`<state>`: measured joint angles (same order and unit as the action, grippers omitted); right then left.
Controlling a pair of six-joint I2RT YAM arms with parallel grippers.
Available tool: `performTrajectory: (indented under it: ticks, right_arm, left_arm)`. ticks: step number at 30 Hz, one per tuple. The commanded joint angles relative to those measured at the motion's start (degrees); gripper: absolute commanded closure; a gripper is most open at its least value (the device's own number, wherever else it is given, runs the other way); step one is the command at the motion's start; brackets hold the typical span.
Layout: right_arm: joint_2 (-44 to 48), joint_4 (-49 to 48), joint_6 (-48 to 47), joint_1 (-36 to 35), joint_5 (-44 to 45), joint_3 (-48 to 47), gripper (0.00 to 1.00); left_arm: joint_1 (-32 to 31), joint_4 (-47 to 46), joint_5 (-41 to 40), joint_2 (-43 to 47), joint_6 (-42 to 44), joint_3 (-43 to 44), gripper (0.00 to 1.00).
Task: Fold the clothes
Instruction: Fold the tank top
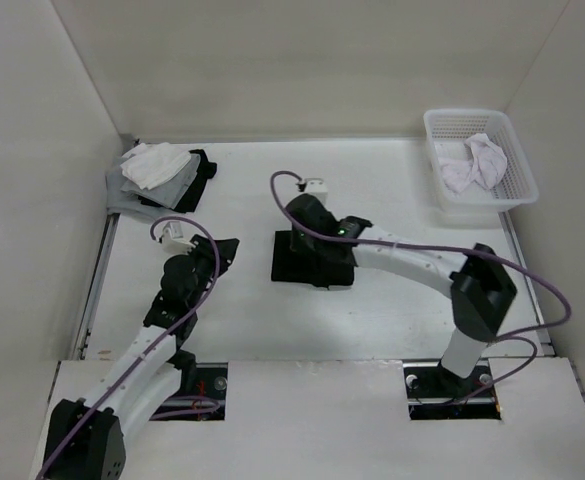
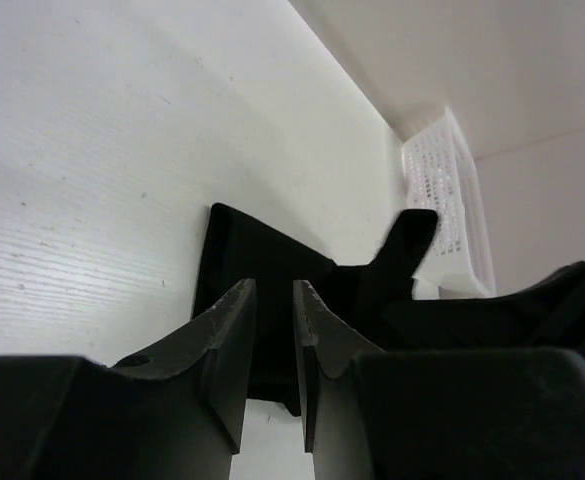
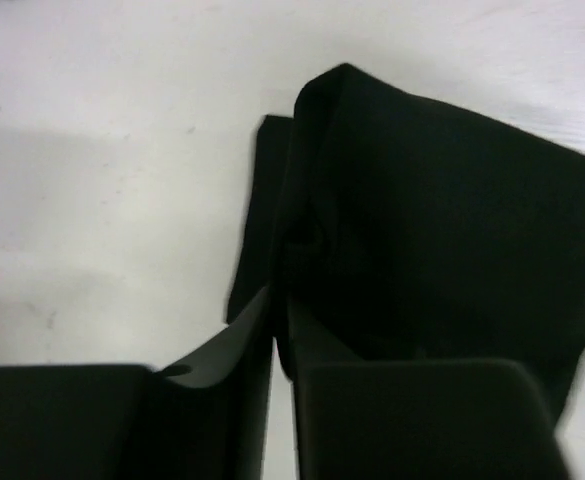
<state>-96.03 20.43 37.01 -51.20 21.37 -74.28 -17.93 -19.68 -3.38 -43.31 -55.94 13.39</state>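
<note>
Top view: a black garment [image 1: 312, 262], folded into a compact rectangle, lies mid-bench [image 1: 402, 210]. The right gripper [image 1: 302, 225] sits over its far edge. The left gripper [image 1: 220, 252] hangs just left of the garment, apart from it. A pile of white, grey and black garments [image 1: 157, 172] rests in the far left corner, and a white basket [image 1: 462, 113] holding white cloth [image 1: 475, 165] stands far right. Left wrist view: the fingers stand slightly parted with nothing between them (the garment lies beyond). Right wrist view: the fingers are nearly together at a raised fold, but whether they pinch it cannot be told.
</note>
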Motion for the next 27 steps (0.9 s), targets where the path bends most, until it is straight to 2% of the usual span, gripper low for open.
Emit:
performTrajectory:
  ticks: [1,5,10,12,14,17,21,27]
  right_arm:
    - [-7.7,5.5,0.2,-3.4,2.1,-8.9,0.80]
    - [-11.4,3.3,1.8,-6.1,-0.5,-12.6,0.68]
    - [-2.3,-2.9,2.2,-5.8,-2.1,-3.8,0.63]
    - [2.7,-6.3,2.5,-3.0,-1.9,2.4,0.67]
    - [6.4,-9.9,3.1,0.3,-3.6,8.0,0.77]
    - [7.4,-15.7,2.8,5.6,-11.1,12.7,0.92]
    - [2.8,-24.6,3.7,10.5,-21.1,14.5,0.94]
    - [-6.9,-32.2,8.7,12.6,-28.3,13.0,0.94]
  left_arm:
    - [3.1,0.7,3.4,2.1,-0.4,-0.9,0.80]
    - [5.8,1.0,4.7,1.8,-0.8,-0.7,0.79]
    - [2.5,-1.7,4.3,-3.8,-0.5,1.8,0.79]
    - [-0.8,-3.8,3.6,-7.1,-0.2,3.1,0.79]
    - [-5.5,-6.2,2.1,-11.7,0.0,4.8,0.79]
    - [-12.8,-10.0,-0.6,-19.1,0.8,7.6,0.79]
    - [-18.3,-15.1,-1.5,-28.0,1.6,11.0,0.79]
    - [-20.1,-19.3,-1.2,-40.7,0.0,11.4,0.81]
